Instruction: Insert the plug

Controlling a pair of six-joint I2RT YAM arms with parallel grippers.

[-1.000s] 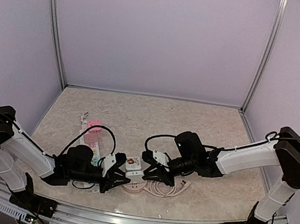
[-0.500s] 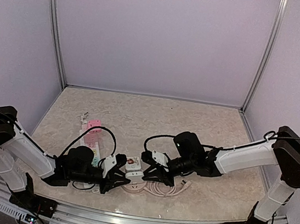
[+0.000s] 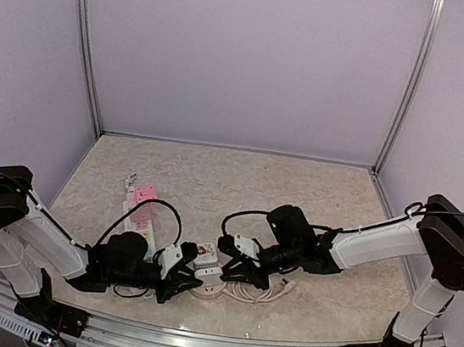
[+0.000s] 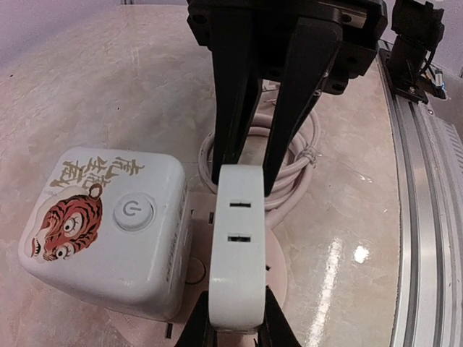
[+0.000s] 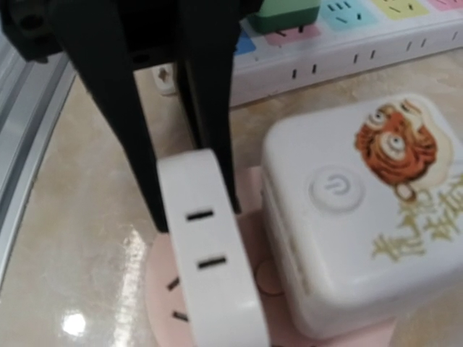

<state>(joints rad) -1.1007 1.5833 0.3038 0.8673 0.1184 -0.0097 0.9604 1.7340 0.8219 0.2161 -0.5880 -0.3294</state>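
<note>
**A:** Top camera first. Where is everything?

**B:** Near the middle of the tabletop's (image 3: 281,189) front edge. The left gripper (image 3: 194,278) and right gripper (image 3: 223,271) meet nose to nose over a pink round base (image 3: 210,290). The white plug (image 3: 210,266) sits between them, and a white cube (image 3: 204,249) is just behind it. A coiled cable (image 3: 257,295) lies right of the base. A power strip (image 3: 139,213) runs front to back nearer the left edge.

**A:** Can you read the jaws from up there?

**B:** No, they're too small. The wrist cameras show them.

**A:** Left wrist, then.

**B:** The plug stands over the pink base with its two slots facing up. It is right beside the cube, which has a tiger print and a power button. The left gripper's own fingers (image 4: 273,332) are pinched narrow on the plug's near end. The right gripper's black fingers (image 4: 298,94) come in from the far side and straddle the other end, pressed to its sides. Both jaws are nearly closed, each clamped on the plug.

**A:** And the right wrist?

**B:** It's the same grip mirrored. The left gripper's fingers (image 5: 123,108) bracket the plug's far end, with the cube to its right. The base shows socket slots beside the plug. The right gripper's own fingertips are out of frame. The power strip crosses the top of the view.

**A:** Are the prongs seated?

**B:** I can't tell. The plug's underside is hidden.
</note>
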